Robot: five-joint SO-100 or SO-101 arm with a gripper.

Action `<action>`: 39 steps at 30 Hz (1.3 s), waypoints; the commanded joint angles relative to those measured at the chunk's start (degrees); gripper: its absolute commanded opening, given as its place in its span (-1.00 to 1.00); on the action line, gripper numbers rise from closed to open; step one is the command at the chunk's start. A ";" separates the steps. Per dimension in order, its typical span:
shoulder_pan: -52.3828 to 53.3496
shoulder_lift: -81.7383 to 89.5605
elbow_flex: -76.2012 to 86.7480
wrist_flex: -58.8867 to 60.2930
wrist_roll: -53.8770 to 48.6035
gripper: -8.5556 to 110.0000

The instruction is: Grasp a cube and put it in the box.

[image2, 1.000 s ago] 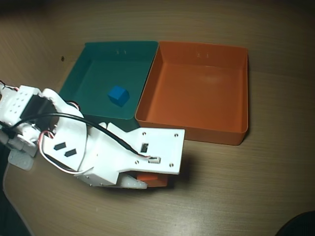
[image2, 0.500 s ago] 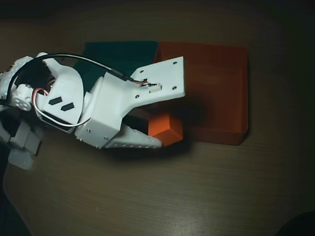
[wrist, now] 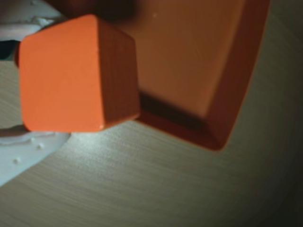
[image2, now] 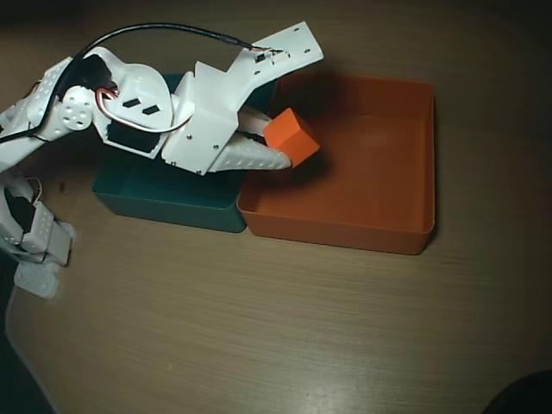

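In the overhead view the white arm (image2: 129, 112) reaches in from the left edge, stretching across the teal-green tray (image2: 164, 203) toward the box (image2: 379, 228), which sits just right of that tray with the two side walls touching. The gripper (image2: 285, 148) is clamped on the cube (image2: 290, 138): one white finger (image2: 250, 158) presses against the cube's near side, while the other is mostly hidden under the wrist plate on its far side. The cube is tilted, one corner pointing right, and it hangs over the left part of the box's floor, just past the shared wall; it casts a soft shadow on the orange floor, so it appears lifted rather than resting there. In the wrist view the cube (wrist: 78, 75) fills the upper left, held between pale fingers (wrist: 28, 149) that show at the left edge above and below it. Behind it lie the box's sloping inner wall and a rounded corner of its rim (wrist: 215, 137), with the wood-grain table (wrist: 156, 189) spreading across the lower part of that picture. A black cable (image2: 155, 33) arcs over the arm toward the wrist plate. The box's floor (image2: 362, 164) is bare orange to the right of the cube.
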 commanded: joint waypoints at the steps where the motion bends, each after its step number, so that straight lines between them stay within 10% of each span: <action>1: -2.55 0.79 -4.39 -0.53 -0.53 -0.96; 39: -6.15 -13.54 -4.48 -0.62 -0.62 -0.91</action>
